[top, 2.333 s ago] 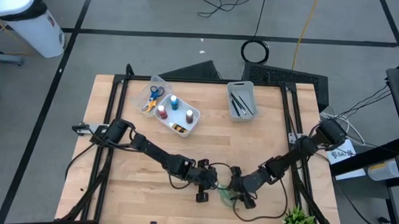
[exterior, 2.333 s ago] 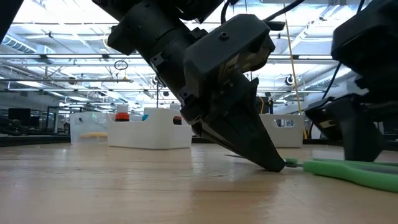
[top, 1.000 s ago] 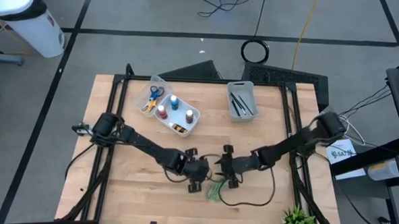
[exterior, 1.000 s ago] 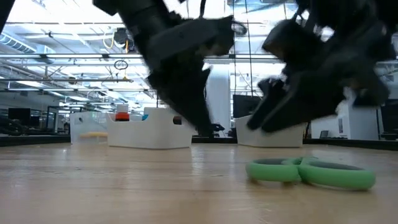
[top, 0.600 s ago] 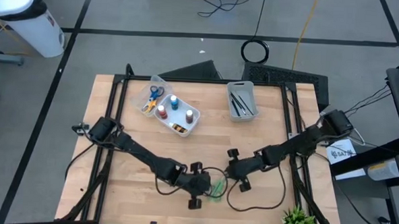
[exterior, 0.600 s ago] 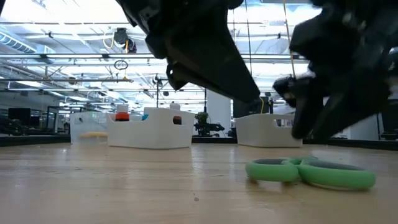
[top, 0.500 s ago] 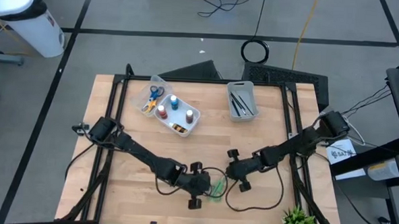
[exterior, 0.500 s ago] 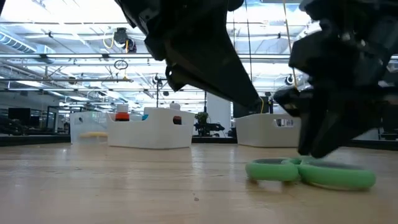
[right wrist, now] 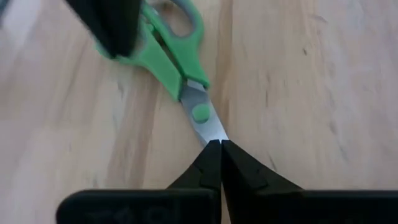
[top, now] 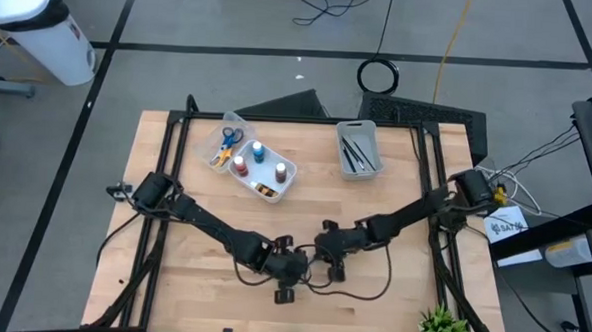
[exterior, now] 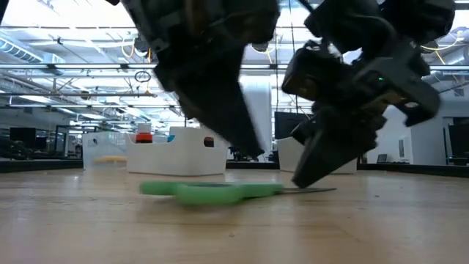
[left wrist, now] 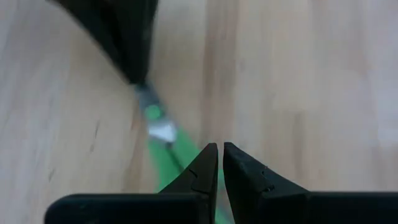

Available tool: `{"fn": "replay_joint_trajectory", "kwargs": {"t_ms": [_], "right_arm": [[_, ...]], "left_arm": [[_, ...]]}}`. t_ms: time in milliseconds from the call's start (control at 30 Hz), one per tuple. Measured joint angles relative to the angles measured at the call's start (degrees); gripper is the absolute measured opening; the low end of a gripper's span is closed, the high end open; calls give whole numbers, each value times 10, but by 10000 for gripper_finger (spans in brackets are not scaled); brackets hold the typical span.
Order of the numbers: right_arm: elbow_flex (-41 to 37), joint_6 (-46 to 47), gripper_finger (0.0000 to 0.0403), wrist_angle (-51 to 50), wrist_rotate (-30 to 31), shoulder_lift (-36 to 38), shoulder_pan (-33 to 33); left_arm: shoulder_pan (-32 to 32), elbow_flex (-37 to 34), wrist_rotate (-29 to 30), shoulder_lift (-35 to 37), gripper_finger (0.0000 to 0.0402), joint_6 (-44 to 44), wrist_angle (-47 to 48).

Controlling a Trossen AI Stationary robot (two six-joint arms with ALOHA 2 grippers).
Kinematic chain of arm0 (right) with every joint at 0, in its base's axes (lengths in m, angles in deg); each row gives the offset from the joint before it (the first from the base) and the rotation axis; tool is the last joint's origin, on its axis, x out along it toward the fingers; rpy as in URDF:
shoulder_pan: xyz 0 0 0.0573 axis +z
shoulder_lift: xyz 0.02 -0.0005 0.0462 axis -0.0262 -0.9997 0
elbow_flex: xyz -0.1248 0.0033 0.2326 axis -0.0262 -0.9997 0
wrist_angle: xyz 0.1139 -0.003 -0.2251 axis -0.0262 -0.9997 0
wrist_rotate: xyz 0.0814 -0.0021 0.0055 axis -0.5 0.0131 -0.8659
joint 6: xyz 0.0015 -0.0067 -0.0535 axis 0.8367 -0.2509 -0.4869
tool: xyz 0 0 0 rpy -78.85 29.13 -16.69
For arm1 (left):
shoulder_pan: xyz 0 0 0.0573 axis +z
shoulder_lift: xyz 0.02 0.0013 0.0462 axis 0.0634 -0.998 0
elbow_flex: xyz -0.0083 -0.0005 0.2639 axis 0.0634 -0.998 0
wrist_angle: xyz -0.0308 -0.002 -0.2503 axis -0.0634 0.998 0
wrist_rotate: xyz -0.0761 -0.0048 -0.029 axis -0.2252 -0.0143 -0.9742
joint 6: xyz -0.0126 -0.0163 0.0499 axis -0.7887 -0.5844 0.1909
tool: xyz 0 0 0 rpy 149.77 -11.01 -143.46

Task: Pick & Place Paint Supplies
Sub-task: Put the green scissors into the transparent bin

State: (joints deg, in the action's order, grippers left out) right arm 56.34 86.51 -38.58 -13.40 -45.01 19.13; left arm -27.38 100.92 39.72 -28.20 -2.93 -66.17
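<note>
High view: your clear bin (top: 234,124) at 11 o'clock holds scissors (top: 227,140); the white bin (top: 279,181) touching it holds paint bottles (top: 259,148). The small bin (top: 357,149) at 1 o'clock holds brushes (top: 358,153). Both grippers meet near 6 o'clock.

Low view: green scissors (exterior: 209,191) lie flat on the table (exterior: 88,220).

Left wrist: your left gripper (left wrist: 220,163) is closed, empty, over the green handles.

Right wrist: your right gripper (right wrist: 220,158) is pinched on the blade tip.

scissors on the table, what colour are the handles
Green handles on the scissors, clearest in the right wrist view.
</note>
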Motion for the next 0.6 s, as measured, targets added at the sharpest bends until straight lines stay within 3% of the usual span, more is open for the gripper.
{"fn": "replay_joint_trajectory", "kwargs": {"t_ms": [367, 600], "right_arm": [[-3, 40, 0, 72, -12, -21, -1], [-4, 39, 0, 81, -12, -21, -1]], "left_arm": [[-24, 0, 51, 14, 35, -100, 276], [-56, 0, 14, 12, 35, -106, 280]]}}
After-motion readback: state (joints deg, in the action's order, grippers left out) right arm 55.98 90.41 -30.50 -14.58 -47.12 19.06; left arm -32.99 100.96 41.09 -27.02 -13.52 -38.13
